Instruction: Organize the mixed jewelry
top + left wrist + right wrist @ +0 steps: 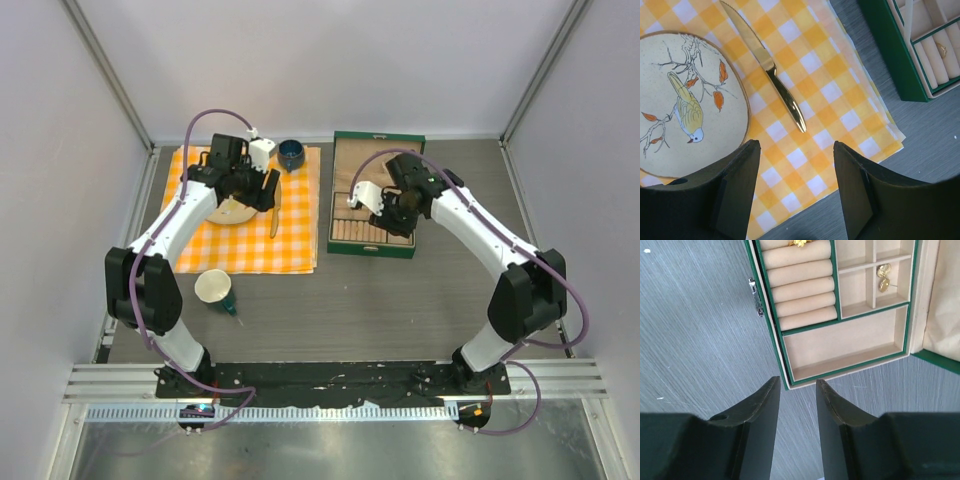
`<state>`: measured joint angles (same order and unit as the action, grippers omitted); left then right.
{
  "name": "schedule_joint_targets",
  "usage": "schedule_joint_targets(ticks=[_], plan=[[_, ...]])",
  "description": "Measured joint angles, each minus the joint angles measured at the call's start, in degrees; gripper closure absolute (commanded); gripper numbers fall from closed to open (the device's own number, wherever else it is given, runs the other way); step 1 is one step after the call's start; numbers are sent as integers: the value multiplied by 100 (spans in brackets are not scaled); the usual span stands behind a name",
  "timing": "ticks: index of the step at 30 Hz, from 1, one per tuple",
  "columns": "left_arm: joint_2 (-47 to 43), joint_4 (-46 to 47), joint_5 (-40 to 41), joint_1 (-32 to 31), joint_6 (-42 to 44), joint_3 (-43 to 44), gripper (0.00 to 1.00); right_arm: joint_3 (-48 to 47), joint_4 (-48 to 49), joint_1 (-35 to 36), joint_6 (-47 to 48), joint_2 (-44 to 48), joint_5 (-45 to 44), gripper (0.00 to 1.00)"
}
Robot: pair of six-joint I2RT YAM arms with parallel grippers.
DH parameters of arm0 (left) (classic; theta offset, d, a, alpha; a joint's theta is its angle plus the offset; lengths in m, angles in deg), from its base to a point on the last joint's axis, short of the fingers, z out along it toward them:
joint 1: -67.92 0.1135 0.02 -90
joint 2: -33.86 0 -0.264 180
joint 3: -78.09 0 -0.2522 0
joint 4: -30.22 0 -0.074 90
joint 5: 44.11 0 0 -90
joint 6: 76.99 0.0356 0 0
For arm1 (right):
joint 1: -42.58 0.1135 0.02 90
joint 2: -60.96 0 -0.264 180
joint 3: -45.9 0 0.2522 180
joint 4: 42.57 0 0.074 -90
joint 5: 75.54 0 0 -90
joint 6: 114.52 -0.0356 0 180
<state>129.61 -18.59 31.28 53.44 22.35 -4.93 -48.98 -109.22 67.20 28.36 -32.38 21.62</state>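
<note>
I think I'm btw pieces right now. My R gripper point(797, 382) hangs well above the table, by the near right corner of the green jewelry box point(850, 369). Its jaws stand a little apart w/ nothing in them. My L gripper point(796, 147) is wide apart and empty too. It sits over the checked cloth point(840, 95), near the bird plate point(670, 150) and the gold knife point(775, 75), which are not my job. Some jewelry is in the box already. Two gold studs point(884, 277) lie in a small pocket, and a gold piece point(800, 242) sits up in the ring rolls point(800, 295), cut off by the edge of the R view. The studs are round, so no long side. The pair lines up one past the other, the same way my R fingers point. The rolls run side to side across that. The long slot point(845, 347) by the right wall has nothing in it. Next I'd have to find a loose piece, but I can't see one on the table in any view. It'd be tiny, so jaws go nearly closed and come straight down.
</note>
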Motion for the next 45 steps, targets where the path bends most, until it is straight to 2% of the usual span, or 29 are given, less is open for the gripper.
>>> schedule_joint_targets(ticks=[6,12,16,20,29,33,35,45], plan=[[0,-15,-205,0,-101,0,35,459,199,-83,-452,595,-74,58],[35,-17,-352,-125,-400,61,35,767,649,-415,-1172,763,-289,57],[243,11,-343,-424,-540,382,33,927,1014,-673,-1650,787,-459,57],[728,131,-496,-612,-629,1010,27,938,1408,-1008,-2098,839,-549,56],[2181,763,-828,-577,-682,2391,11,940,1755,-1274,-2671,955,-555,55],[2612,1067,-1040,-575,-699,2702,8,984,1773,-1283,-2802,1023,-555,55],[2739,1285,-1207,-575,-721,2743,3,999,1777,-1294,-2844,1067,-555,55],[3285,2592,-2260,-575,-1003,3088,0,1145,1818,-1351,-2977,1196,-531,53]])
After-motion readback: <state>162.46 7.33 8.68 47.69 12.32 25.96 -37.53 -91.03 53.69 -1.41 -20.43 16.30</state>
